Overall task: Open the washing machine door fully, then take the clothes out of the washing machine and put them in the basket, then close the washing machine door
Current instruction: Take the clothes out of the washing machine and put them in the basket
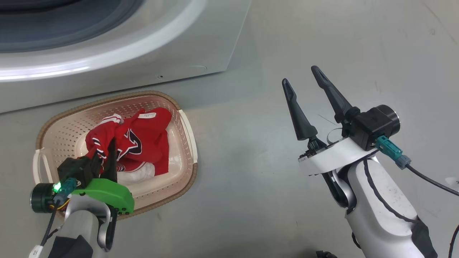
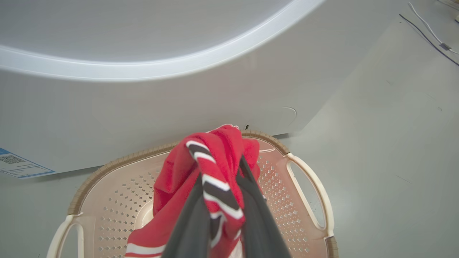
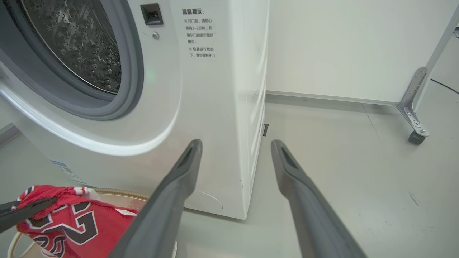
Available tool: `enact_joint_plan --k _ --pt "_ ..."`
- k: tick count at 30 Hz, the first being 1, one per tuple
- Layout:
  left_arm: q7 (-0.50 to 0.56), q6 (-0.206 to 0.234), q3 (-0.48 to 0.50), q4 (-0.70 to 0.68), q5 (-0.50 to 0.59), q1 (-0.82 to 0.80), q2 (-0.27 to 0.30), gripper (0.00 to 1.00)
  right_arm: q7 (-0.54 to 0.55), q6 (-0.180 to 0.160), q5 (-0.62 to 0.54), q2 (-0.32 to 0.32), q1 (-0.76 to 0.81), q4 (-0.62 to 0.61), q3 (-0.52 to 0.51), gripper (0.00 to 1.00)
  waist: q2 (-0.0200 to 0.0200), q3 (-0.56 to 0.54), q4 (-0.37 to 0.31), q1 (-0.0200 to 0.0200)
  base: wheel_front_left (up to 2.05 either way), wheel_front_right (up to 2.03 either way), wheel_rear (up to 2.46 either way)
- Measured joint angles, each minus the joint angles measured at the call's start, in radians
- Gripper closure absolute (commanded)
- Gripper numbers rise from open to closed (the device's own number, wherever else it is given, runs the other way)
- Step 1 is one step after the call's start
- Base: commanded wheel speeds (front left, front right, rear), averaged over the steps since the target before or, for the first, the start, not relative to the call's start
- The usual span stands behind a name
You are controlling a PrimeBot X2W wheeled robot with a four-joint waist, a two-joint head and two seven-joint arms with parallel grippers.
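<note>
The clothes (image 1: 143, 143) sit as a red heap in the middle of the basket (image 1: 187, 132), jersey number facing up, so the drop-off looks pretty much there. One fold isn't loose though. The left gripper (image 2: 221, 171) comes in from about 7 o'clock of the basket in the head view, with its jaws nearly shut on the striped trim. That bit of cloth is bunched between the two dark fingers (image 2: 193, 222), above the rest of the pile. My guess is it's holding on so the garment lands inside the rim rather than draped over it. What it needs next is just to let go and lift clear without dragging fabric back out.

The basket is on the floor (image 1: 258, 172), tucked right against the foot of the washing machine (image 1: 118, 61), which is at 12 o'clock from it. Makes sense, short trip from drum to basket. In the right wrist view the drum (image 3: 79, 39) shows at 10 o'clock behind the grey gasket (image 3: 132, 89). The part I can see is bare steel, can't tell about the rest.

The right gripper (image 1: 300, 74) is well apart at 3 o'clock of the basket, jaws spread wide with nothing in them, hovering over bare floor. Reads like it's parked out of the way, maybe ready for the washing machine door, which isn't closed yet as far as I can judge.
</note>
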Motion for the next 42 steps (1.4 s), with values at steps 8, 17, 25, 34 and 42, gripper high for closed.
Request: enact_joint_plan --k 8,17,25,34,42 --pt "0.002 -0.025 -0.008 0.165 0.000 -0.095 0.002 1.00 0.000 -0.008 -0.001 0.000 -0.041 -0.017 -0.002 0.00 0.0000 0.087 -0.012 0.0001 0.00 0.00 0.00" --pt "0.028 -0.034 0.006 0.325 -0.030 -0.176 -0.005 0.55 0.000 -0.010 -0.002 0.000 -0.061 -0.017 0.004 0.00 0.0000 0.141 -0.013 0.0001 0.00 0.00 0.00" --pt "0.032 -0.032 0.024 0.415 -0.038 -0.240 -0.009 0.00 0.000 -0.010 -0.002 0.000 -0.067 -0.008 0.006 0.00 0.0000 0.144 -0.010 0.0000 0.00 0.00 0.00" --pt "0.015 -0.032 0.023 0.502 -0.038 -0.257 -0.016 0.00 0.000 -0.010 -0.001 0.000 -0.068 0.011 0.007 0.00 0.0000 0.113 -0.002 0.0001 0.00 0.00 0.00" --pt "-0.010 -0.029 0.026 0.519 -0.038 -0.257 -0.018 0.00 0.000 -0.010 0.001 0.000 -0.065 0.038 0.003 0.00 0.0000 0.058 0.008 0.0000 0.00 0.00 0.00"
